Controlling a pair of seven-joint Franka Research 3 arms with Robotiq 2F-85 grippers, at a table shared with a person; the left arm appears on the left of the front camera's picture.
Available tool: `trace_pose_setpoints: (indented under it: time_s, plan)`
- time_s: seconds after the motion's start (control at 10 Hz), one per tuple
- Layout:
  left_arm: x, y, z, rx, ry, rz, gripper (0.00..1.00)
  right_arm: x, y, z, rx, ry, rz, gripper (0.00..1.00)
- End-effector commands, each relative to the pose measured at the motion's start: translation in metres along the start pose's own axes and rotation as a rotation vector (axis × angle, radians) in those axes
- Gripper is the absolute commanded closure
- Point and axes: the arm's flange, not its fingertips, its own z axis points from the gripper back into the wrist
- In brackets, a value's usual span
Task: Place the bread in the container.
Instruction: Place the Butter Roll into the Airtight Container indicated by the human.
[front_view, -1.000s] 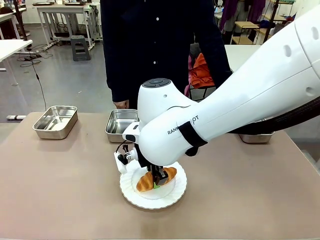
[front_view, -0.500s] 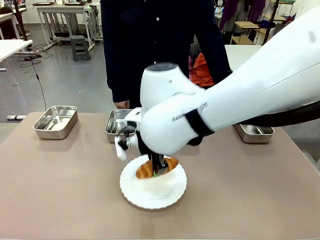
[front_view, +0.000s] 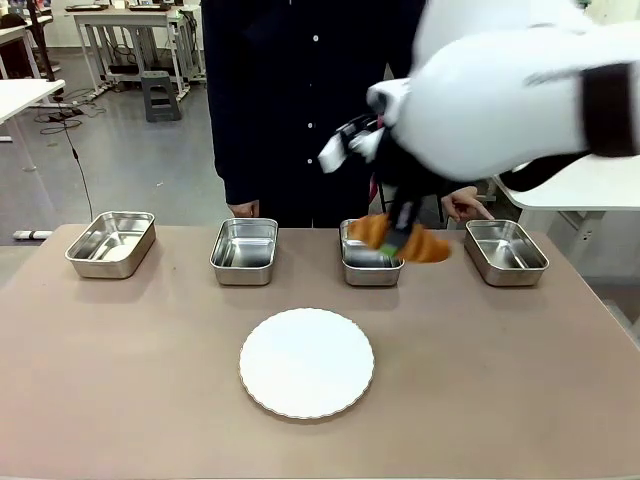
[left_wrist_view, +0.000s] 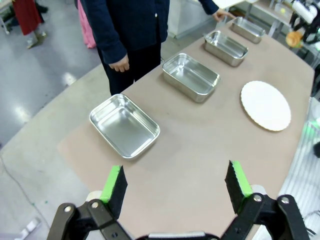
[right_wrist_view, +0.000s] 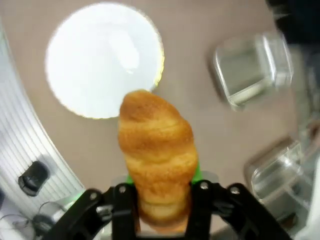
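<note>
Closest to me on the right wrist camera, I have the golden-brown ridged croissant (right_wrist_view: 156, 162) clamped crosswise in my right gripper (right_wrist_view: 159, 192), the green pads (right_wrist_view: 195, 172) pressed against its thick middle. I judge it light, soft and flaky: it will dent or shed crust if squeezed harder, and the tapering ends would tear, so the broad centre is the right place to hold it. Its surface looks dry and rough, not slippery. It is a baked tan colour with darker ridges across the body, and one rounded end points away from the wrist.

My left gripper (left_wrist_view: 175, 184) hangs idle above the brown tabletop (left_wrist_view: 190, 150), jaws spread wide apart with nothing between them.

In the front view, the round white scalloped plate (front_view: 306, 362) sits bare near my side of the table. Beyond it, the croissant is in the air, blurred, over the near rim of the third of four shiny, shallow rectangular steel trays (front_view: 368, 262) counting from my left, towards the gap before the fourth tray (front_view: 505, 252). The other two trays (front_view: 111, 242) (front_view: 244, 250) lie further left.

At the far edge stands a person in dark clothing (front_view: 300, 100), one hand (front_view: 462, 206) resting by the fourth tray.
</note>
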Motion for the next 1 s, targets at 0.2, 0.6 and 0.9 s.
trace_pose_setpoints:
  time_s: [0.2, 0.6, 0.9]
  plan:
    - [0.001, -0.002, 0.0, -0.004, -0.009, -0.008, 0.0, -0.063, -0.072, 0.009, -0.096, -0.011, -0.687, 0.6]
    - [0.001, -0.002, 0.0, -0.004, -0.009, -0.008, 0.0, -0.085, -0.088, 0.014, -0.067, 0.0, -0.664, 0.6]
    - [0.001, -0.002, 0.0, -0.004, -0.009, -0.008, 0.0, -0.084, -0.09, 0.008, -0.067, 0.022, -0.72, 0.6]
